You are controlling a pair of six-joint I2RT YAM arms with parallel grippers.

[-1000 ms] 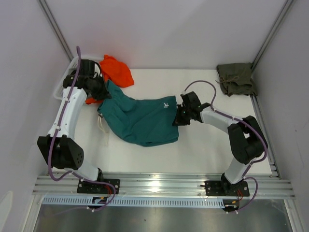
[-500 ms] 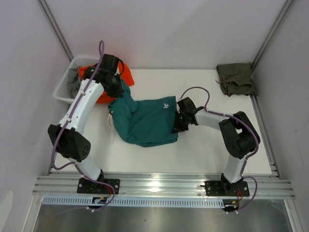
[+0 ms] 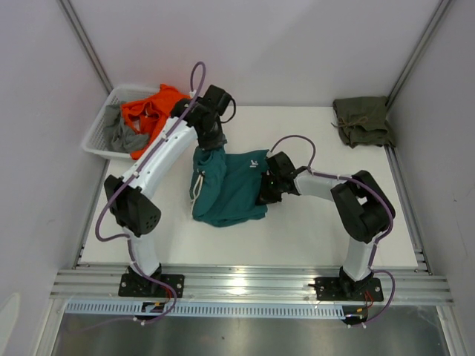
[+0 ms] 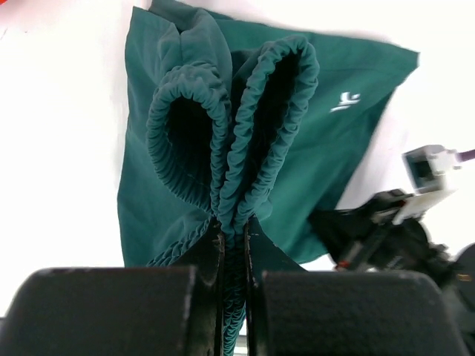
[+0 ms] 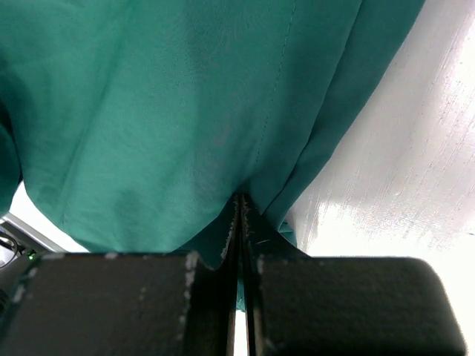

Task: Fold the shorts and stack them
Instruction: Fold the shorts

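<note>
The left fingers [image 4: 111,311] pinch the bunched waistband [image 4: 260,126] of the teal shorts [image 3: 230,189]; the right fingers [image 5: 133,304] clamp a thin edge. Pulling apart could slip either grip, spoiling the fold.

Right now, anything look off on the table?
Nothing damaged. The teal shorts are bunched, not flat: left gripper pinches the gathered waistband, right gripper pinches the opposite edge. An orange garment spills over the basket rim. Olive shorts lie folded in the far right corner.
</note>
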